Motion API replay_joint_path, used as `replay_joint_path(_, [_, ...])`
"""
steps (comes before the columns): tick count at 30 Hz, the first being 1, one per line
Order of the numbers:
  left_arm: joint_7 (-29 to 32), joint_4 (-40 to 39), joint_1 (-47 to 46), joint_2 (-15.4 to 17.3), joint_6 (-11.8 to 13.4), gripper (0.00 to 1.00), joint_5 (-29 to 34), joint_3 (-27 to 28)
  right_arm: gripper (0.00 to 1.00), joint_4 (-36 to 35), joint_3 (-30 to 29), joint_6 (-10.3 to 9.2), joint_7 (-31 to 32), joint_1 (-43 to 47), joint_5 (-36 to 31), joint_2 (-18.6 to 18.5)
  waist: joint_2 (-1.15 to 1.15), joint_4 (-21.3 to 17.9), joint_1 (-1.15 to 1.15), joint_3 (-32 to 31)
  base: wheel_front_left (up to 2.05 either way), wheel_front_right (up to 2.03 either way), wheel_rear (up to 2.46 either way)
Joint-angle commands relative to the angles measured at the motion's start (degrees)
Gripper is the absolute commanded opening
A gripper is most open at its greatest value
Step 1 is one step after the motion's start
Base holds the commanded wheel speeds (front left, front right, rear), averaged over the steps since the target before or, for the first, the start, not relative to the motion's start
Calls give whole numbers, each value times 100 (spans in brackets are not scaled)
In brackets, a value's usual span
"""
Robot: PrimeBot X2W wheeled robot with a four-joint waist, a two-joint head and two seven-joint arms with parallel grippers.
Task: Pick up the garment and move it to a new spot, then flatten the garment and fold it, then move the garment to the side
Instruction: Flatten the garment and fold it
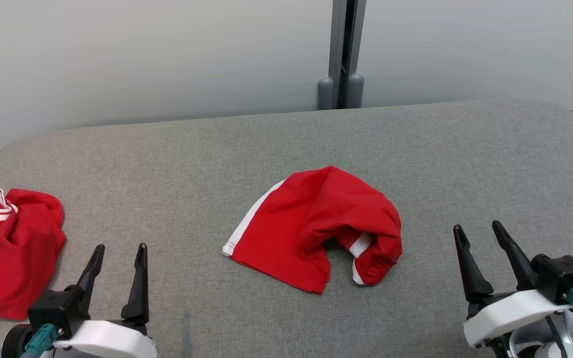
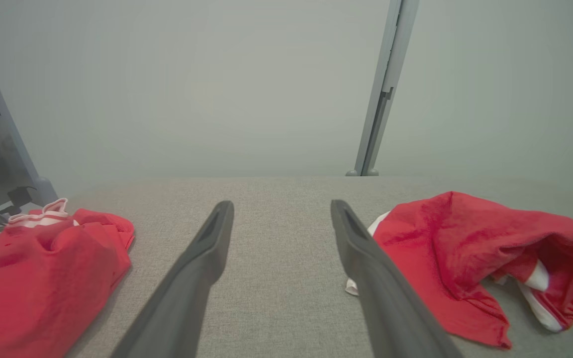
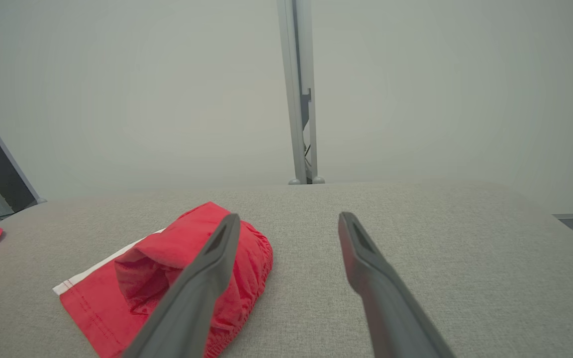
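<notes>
A red garment [image 1: 316, 228] with white side stripes lies crumpled in the middle of the grey padded table [image 1: 286, 144]; it also shows in the left wrist view [image 2: 465, 258] and the right wrist view [image 3: 167, 278]. My left gripper [image 1: 120, 253] stands open at the lower left, well short of the garment, with nothing between its fingers [image 2: 207, 258]. At the lower right my right gripper [image 1: 480, 231] is open too, off to the garment's right, its fingers [image 3: 366, 268] over bare table.
A second red garment [image 1: 10, 248] with white trim lies bunched at the table's left edge, also seen in the left wrist view [image 2: 43, 278]. A pale wall panel with a grey post [image 1: 341, 54] stands behind the table.
</notes>
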Motion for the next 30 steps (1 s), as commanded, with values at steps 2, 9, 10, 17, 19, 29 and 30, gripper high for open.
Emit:
replay_joint_path(2, [-10, -1, -100, 32, 4, 100, -14, -2, 100, -2, -22, -1, -29, -37, 24, -28, 0, 12, 0, 16, 0, 0, 0])
replay_joint_path(9, [-25, 26, -132, 3, 4, 100, -42, -30, 100, 13, -47, -2, -62, -83, 31, -28, 0, 37, 0, 64, 0, 0, 0])
replay_joint_path(10, [-32, 30, -151, 3, -4, 100, -42, -29, 100, 21, -57, -1, -66, -99, 39, -28, 0, 47, 0, 75, 0, 0, 0])
replay_joint_path(17, [-101, 42, -451, -24, -88, 100, -24, -87, 100, 368, -631, -2, -54, -761, 19, -199, 0, 282, 0, 454, 0, 0, 0])
replay_joint_path(19, [-139, 61, -600, -46, -136, 100, -17, -111, 100, 569, -679, -2, -1, -1062, 118, -318, 0, 383, 0, 630, 0, 0, 0])
replay_joint_path(29, [-376, 398, -1349, -243, -425, 100, 29, -321, 100, 2404, 228, -2, 545, -2627, 867, -950, 0, 814, 0, 1387, 0, 0, 0])
replay_joint_path(30, [-402, 444, -1410, -269, -443, 100, 30, -351, 100, 2604, 365, -2, 597, -2748, 926, -1006, 0, 848, 0, 1429, 0, 0, 0])
